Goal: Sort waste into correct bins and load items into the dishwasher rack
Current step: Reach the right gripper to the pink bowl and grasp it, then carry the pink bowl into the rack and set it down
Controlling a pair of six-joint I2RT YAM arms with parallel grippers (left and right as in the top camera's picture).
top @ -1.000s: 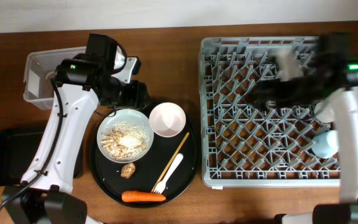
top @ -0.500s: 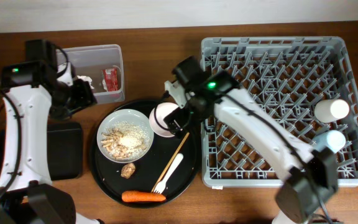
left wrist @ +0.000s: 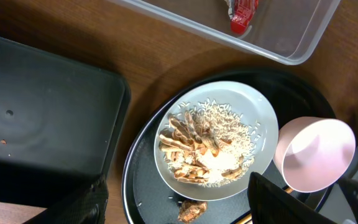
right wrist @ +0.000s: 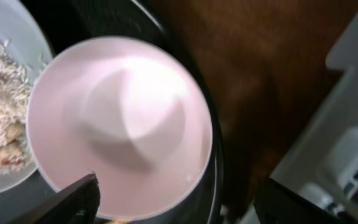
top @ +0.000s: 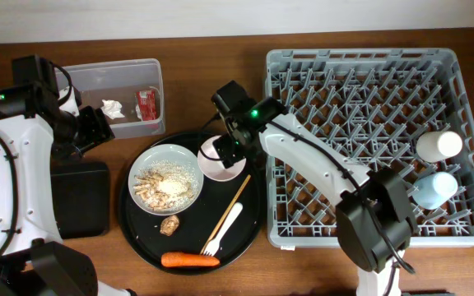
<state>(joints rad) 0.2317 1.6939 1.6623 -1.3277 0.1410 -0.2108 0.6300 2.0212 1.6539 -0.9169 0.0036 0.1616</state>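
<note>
Right gripper [top: 225,146] hangs over pinkish bowl [top: 221,161]. Jaws spread; in the wrist view the bowl sits between the fingers [right wrist: 73,202], contact not discernible. Bowl upright, mouth up, on round black tray [top: 138,234] at frame centre, just right of plate [top: 183,156]. Chopstick [top: 237,200] below bowl, long axis lower left to upper right. Fork [top: 223,229] parallel, tines lower left. Left gripper [top: 97,127] upper left beside clear tub [top: 113,66], jaws spread, empty.
</note>
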